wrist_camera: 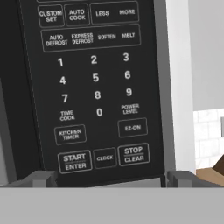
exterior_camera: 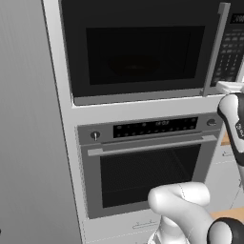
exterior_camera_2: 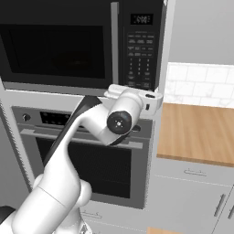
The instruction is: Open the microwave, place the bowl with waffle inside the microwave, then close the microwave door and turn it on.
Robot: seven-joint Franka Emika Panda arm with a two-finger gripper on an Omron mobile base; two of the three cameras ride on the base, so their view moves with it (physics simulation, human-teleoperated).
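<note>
- Two dark fingertips [wrist_camera: 41,178] rise at the bottom corners of the hand view, spread as wide as they go, with nothing between them; the claw [wrist_camera: 107,179] is released and grasps nothing.
- Just past those tips, straight ahead, lies the bottom row of the keypad panel [wrist_camera: 94,87]; the START/ENTER button [wrist_camera: 75,161] sits left of centre, CLOCK and STOP/CLEAR to its right. Whether a tip touches the panel I cannot tell.
- From the right base view the hand [exterior_camera_2: 137,97] hangs just below the keypad's lower edge, on the right side of the microwave [exterior_camera_2: 82,45].
- Further left, the microwave door [exterior_camera: 138,52] lies flush and shut, its grey handle [exterior_camera: 215,50] upright beside the keypad.
- Behind the dark window a faint round shape shows in the left base view; I cannot make out the bowl or waffle for certain, though I judge they are inside.
- Judging from this, the step in hand is the last one: turning the microwave on.
- Next move, as I judge it, calls for lining one tip with START/ENTER and pressing straight in, avoiding STOP/CLEAR.
</note>
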